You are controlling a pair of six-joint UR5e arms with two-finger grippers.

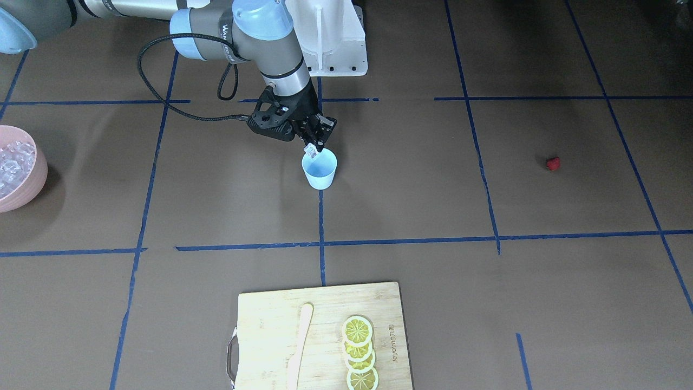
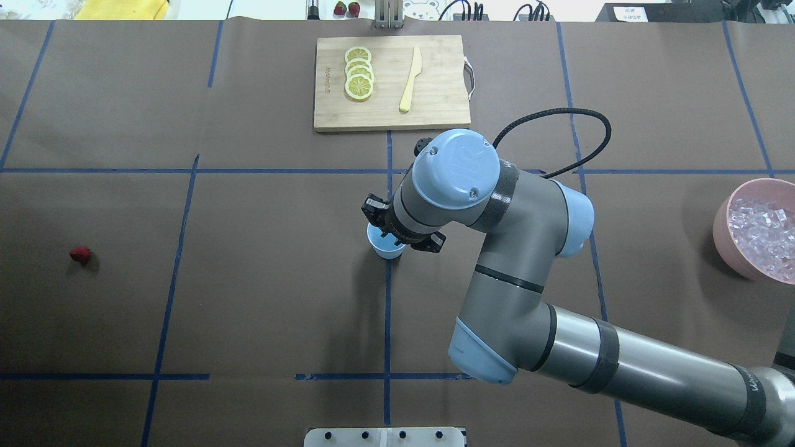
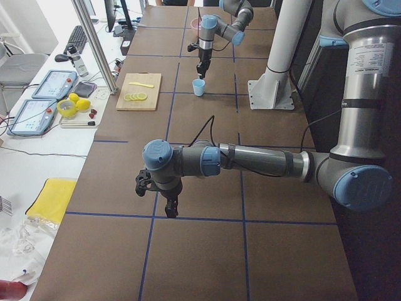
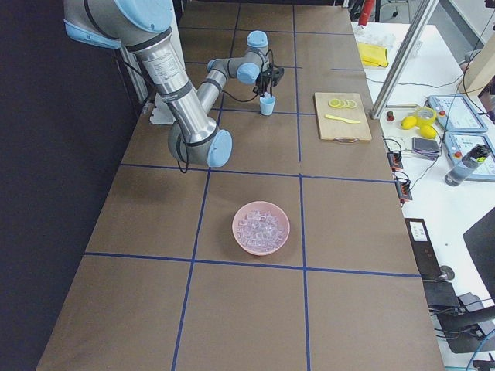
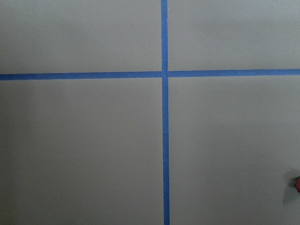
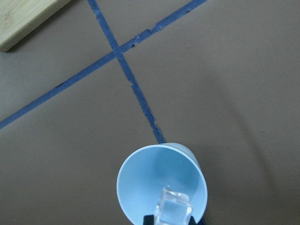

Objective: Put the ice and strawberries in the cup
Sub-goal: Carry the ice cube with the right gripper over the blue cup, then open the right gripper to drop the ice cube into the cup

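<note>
My right gripper [image 1: 314, 145] is shut on one clear ice cube [image 1: 310, 150] and holds it just above the mouth of the light-blue cup [image 1: 319, 170]. In the right wrist view the cube [image 6: 173, 207] hangs over the cup's near rim [image 6: 123, 180], and the cup looks empty inside. The tiny red strawberry [image 1: 553, 163] lies alone on the table, far from the cup, and also shows in the overhead view [image 2: 80, 254]. My left gripper [image 3: 169, 205] shows only in the exterior left view, low over the table; I cannot tell if it is open or shut.
A pink bowl [image 2: 720, 223] full of ice cubes [image 2: 764, 231] stands on the table's right side. A wooden cutting board [image 2: 435, 93] with lemon slices [image 2: 359, 73] and a wooden knife [image 2: 410, 79] lies at the far side, beyond the cup.
</note>
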